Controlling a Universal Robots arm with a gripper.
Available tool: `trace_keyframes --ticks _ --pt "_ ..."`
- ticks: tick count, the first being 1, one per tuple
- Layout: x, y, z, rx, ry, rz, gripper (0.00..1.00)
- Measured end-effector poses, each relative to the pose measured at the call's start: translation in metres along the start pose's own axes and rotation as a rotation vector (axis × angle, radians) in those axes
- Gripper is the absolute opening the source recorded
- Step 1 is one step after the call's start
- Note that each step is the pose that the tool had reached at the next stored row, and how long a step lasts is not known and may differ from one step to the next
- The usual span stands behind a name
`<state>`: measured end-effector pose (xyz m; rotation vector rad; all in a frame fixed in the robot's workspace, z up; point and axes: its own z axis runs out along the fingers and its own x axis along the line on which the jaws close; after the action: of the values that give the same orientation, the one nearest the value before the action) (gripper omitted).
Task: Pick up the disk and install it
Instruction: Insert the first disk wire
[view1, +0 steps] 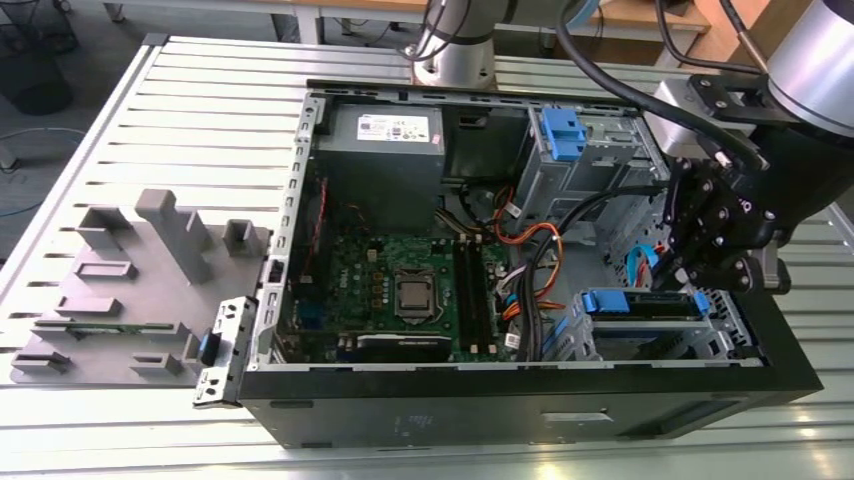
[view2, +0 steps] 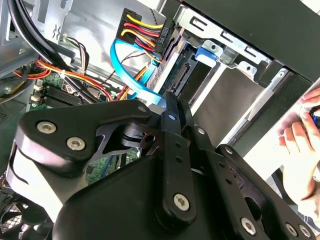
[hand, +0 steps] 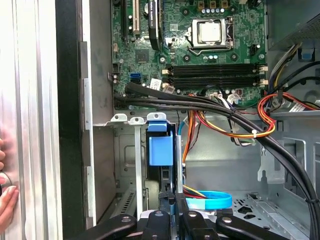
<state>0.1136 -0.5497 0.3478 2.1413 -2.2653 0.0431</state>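
Ribbed silver metal tabletop (view1: 200, 100) carries a black steel computer case (view1: 534, 420) lying open on its side in the exterior view. Inside the case sit a green motherboard (view1: 400, 290) and a grey metal power-supply box with a white sticker (view1: 387, 135). Outside the case, toward the exterior view's left, stands a grey moulded parts holder (view1: 134, 280). The black linkage gripper (view1: 697, 283) hangs over the case's corner drive cage. There lies the disk (view1: 654, 305), a silver-grey hard drive with a blue plastic bracket, slotted into the cage.

In the second wrist view the gripper (view2: 170, 100) has its fingers drawn close together, narrow. The tips point at the disk (view2: 167, 62), which is seated in the case's cage beside a light-blue flat cable (view2: 125, 75). A person's hand (view2: 300, 150) rests outside the case wall.

In the first wrist view the disk (hand: 160, 150) stands edge-on between the cage rails, blue bracket uppermost. The gripper (hand: 172, 200) is right at its end. I cannot tell whether they touch. Bundled black cables (hand: 200, 102) cross the case between cage and motherboard (hand: 200, 50).
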Motion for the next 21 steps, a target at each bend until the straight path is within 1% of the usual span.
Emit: trace_keyframes --ticks 2,5,11,13,15,17,21 --pt "0.0000 0.0000 0.0014 0.0000 -0.0002 0.000 0.16" --pt "-0.0001 0.0000 0.0019 0.0001 -0.0004 0.000 0.16" --pt "-0.0001 0.0006 0.0040 0.0026 -0.0006 0.000 0.16" --pt "-0.0001 0.0007 0.0051 0.0044 -0.0009 0.000 0.16" --pt "-0.0001 0.0009 0.0057 0.0086 -0.0035 -0.001 0.16" --pt "-0.0001 0.0011 0.0061 0.0118 -0.0073 -0.002 0.16" --pt "-0.0001 0.0023 0.0073 0.0143 -0.0105 -0.002 0.16"
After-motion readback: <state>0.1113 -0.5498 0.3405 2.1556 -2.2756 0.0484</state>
